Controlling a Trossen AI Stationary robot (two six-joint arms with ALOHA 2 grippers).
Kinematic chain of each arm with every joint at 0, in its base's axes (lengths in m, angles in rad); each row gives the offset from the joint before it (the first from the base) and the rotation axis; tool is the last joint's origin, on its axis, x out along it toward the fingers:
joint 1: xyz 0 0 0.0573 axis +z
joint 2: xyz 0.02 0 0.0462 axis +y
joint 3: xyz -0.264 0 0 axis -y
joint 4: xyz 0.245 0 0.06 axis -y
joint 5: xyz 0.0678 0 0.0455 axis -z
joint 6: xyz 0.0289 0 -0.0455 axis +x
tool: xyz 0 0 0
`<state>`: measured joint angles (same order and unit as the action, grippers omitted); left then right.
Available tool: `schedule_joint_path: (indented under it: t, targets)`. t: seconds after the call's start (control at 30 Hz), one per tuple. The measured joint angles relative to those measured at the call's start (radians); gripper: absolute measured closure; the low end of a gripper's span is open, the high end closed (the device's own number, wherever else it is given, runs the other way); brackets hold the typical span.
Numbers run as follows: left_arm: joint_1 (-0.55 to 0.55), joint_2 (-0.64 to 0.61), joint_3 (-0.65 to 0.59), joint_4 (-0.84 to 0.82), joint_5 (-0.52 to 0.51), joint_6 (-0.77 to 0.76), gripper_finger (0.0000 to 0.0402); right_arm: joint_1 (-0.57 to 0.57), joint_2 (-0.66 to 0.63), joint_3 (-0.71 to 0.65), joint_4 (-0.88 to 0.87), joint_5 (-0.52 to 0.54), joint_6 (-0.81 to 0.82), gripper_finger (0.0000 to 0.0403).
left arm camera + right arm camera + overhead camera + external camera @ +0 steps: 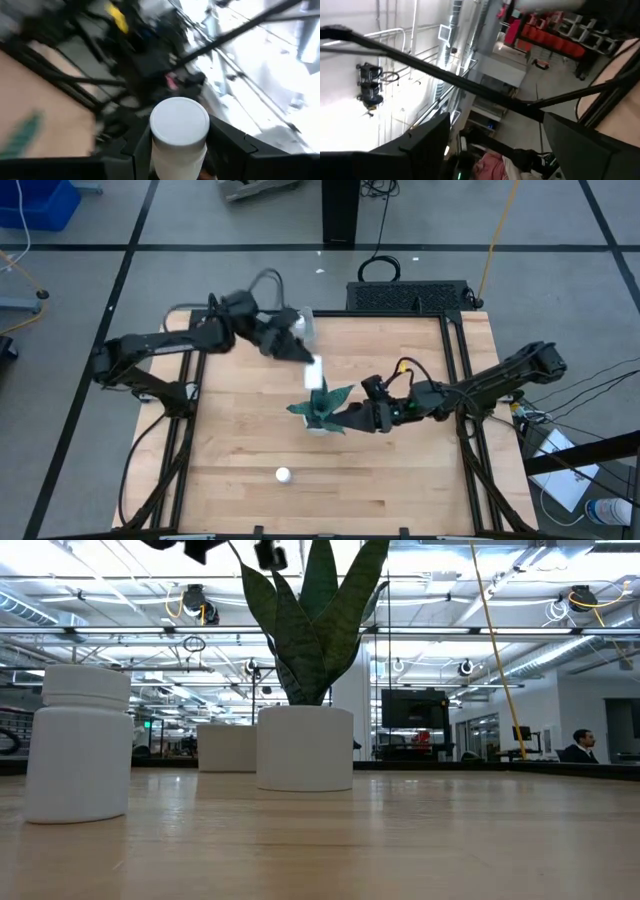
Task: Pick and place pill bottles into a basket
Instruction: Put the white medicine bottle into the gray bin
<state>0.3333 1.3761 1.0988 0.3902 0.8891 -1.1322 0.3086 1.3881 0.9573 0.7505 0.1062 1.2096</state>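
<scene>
A small white cylindrical pill bottle with a round white cap (179, 135) sits clamped between the dark jaws of the left gripper (312, 370). In the high view this held bottle (314, 373) hangs in the upper middle of the frame, just above the plant's leaves. In the left wrist view the dark fingers (235, 142) press against both sides of the bottle, cap facing the camera.

A second white pill bottle (283, 475) stands alone on the light wooden bench (400, 470), in the lower middle of the high view, well apart from both arms. In the low view it fills the left side of the frame (80, 743), upright.

The small pale grey-blue rectangular plastic basket (305, 325) rests near the bench's top edge, upper middle of the high view, partly hidden by the left arm.

A green spiky-leaved plant in a white pot (320, 408) stands at the centre of the bench.

The right gripper (352, 420) hovers just right of the plant; its jaws stand spread and hold nothing, as the right wrist view shows.
</scene>
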Motion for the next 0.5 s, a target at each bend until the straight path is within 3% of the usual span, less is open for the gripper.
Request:
schedule_joint_path:
  t: [0.07,0.2,0.4,0.5]
  targets:
    - [0.063,-0.048,0.0,-0.097,-0.026,0.085,0.0239,0.008,-0.011,0.0,0.002,-0.001,-0.021,0.0088]
    - [0.178,-0.14,0.0,-0.326,-0.2,0.343,0.0239,0.017,-0.035,0.0,0.0,-0.003,-0.049,0.0092]
    - [0.275,-0.238,0.0,-0.623,-0.657,0.676,0.0239,0.02,-0.049,0.0,-0.005,-0.004,-0.078,0.0094]
    - [0.286,-0.245,0.0,-0.683,-0.87,0.796,0.0239,0.02,-0.049,0.0,-0.038,-0.005,-0.077,0.0094]
